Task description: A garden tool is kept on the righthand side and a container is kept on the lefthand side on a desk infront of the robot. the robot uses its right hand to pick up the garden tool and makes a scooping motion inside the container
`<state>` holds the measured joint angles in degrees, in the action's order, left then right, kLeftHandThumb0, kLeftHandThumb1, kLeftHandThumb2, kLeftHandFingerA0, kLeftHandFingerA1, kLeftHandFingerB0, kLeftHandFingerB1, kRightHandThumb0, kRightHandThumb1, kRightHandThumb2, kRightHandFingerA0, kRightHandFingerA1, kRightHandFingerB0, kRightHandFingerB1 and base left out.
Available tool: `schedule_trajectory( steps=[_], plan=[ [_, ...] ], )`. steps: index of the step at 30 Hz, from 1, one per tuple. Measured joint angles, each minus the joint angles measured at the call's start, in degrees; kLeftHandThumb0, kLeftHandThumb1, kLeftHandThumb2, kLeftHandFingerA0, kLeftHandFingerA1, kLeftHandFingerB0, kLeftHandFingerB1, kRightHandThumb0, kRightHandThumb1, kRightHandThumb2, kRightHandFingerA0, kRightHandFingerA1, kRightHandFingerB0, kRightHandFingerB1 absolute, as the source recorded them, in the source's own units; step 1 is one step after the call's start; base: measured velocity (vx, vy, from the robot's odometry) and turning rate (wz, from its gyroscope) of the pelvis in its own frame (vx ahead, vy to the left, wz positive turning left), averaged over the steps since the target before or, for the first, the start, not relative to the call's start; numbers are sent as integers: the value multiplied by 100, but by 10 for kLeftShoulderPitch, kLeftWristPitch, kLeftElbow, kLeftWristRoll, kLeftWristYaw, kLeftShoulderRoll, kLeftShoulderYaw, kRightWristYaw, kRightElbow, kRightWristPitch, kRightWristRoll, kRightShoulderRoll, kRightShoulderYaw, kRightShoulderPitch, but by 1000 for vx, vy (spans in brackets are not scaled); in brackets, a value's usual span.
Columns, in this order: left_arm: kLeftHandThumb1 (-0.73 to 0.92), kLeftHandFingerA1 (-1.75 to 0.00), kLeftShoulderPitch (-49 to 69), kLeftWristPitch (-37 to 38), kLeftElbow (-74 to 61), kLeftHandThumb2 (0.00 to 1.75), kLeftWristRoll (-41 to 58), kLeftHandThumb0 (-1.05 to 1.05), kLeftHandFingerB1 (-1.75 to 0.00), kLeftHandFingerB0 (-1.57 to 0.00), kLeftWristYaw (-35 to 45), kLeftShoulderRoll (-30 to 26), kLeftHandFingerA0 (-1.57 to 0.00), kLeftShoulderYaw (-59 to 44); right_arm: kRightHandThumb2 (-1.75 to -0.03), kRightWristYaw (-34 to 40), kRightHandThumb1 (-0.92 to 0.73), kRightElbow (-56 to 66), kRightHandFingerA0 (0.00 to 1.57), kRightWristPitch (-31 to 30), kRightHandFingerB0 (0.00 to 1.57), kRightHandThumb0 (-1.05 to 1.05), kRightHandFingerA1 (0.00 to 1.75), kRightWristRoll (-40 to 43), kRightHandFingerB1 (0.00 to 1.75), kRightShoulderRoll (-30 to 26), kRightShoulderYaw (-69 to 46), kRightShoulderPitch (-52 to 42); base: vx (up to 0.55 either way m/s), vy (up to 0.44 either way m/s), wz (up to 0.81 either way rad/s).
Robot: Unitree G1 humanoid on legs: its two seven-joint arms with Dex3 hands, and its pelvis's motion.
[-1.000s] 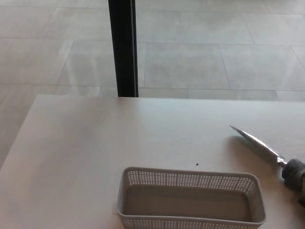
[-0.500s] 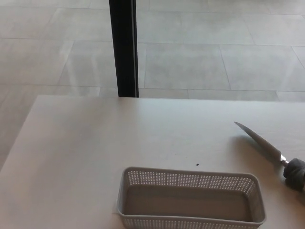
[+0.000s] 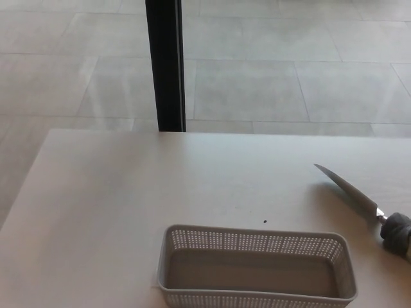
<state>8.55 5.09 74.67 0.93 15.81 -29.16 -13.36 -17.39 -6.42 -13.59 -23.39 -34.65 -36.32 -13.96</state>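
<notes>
The garden tool shows at the right edge of the head view. Its narrow silver blade points up-left over the white desk, and its grey handle runs out of the picture. A grey perforated container stands at the bottom centre, empty, to the left of the tool. The blade tip is well apart from the container's far right corner. Neither of my hands shows in this view, so whatever holds the handle is hidden.
A black vertical post rises behind the desk's far edge, with a tiled floor beyond. A tiny dark speck lies on the desk just behind the container.
The tool's blade tip has shifted slightly right and up, and the blade now looks narrower. A dark shape at the lower right edge has left the picture. The container has stayed put.
</notes>
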Motion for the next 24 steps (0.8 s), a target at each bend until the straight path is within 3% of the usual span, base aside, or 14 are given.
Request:
schedule_trajectory(
  steps=[1,2,3,6,7,11,13,14,17,18,19,22,23,24],
  plan=[
    [-3,-101,0,0,0,107,0,-68,-93,-89,0,0,-101,0,-80,0,-64,-12,0,2,0,-58,28,7,4,4,-12,0,0,0,0],
    [-3,-102,0,0,0,107,0,-70,-94,-87,0,0,-98,0,-80,1,-64,-32,0,4,0,-55,21,16,1,10,-29,0,0,0,0],
    [-4,-103,0,0,0,107,0,-69,-94,-87,0,1,-97,0,-61,1,-73,-45,3,6,0,-55,70,23,19,16,-40,1,0,0,0],
    [-6,-104,1,0,0,107,0,-68,-95,-84,0,1,-94,2,-62,5,-71,-97,10,12,0,-56,64,45,35,41,-78,3,0,0,0],
    [-6,-104,2,0,0,106,0,-65,-96,-85,0,2,-96,2,-60,8,-71,-124,20,17,0,-60,85,55,34,55,-93,4,0,0,0],
    [-4,-106,4,0,1,114,0,-62,-97,-79,0,4,-91,2,-80,15,-63,-207,2,29,1,-63,49,81,20,101,-128,2,0,0,0],
    [-4,-106,5,0,1,114,0,-62,-97,-79,0,4,-91,2,-80,16,-63,-251,2,36,1,-63,49,94,20,124,-144,0,0,0,0],
    [-5,-106,5,0,2,113,0,-59,-97,-82,0,4,-97,3,-63,17,-72,-274,4,39,0,-62,55,101,26,136,-153,-1,0,0,0],
    [-5,-104,7,0,3,114,0,-54,-95,-77,-1,4,-90,5,-75,20,-69,-338,3,51,2,-67,52,122,24,166,-176,-2,0,0,0],
    [-5,-103,7,0,3,111,0,-56,-95,-78,-1,4,-89,6,-63,22,-71,-357,5,56,2,-64,55,129,32,172,-183,-2,0,0,0],
    [-1,-102,9,0,4,109,0,-58,-93,-78,-1,4,-90,6,-87,23,-53,-377,14,61,6,-62,57,136,46,179,-190,-2,0,0,0],
    [-1,-102,15,0,6,110,-2,-56,-93,-78,-3,4,-89,11,-88,28,-54,-444,20,82,11,-60,60,163,48,195,-210,-2,0,0,0],
    [-6,-105,16,0,6,118,-2,-51,-95,-76,-5,4,-87,12,-60,28,-69,-460,37,88,27,-58,66,169,44,196,-213,-2,0,0,0],
    [0,-101,17,0,7,109,-2,-55,-93,-80,-6,4,-91,13,-59,29,-65,-472,74,94,52,-54,90,174,58,197,-215,-2,0,0,0]
  ],
)
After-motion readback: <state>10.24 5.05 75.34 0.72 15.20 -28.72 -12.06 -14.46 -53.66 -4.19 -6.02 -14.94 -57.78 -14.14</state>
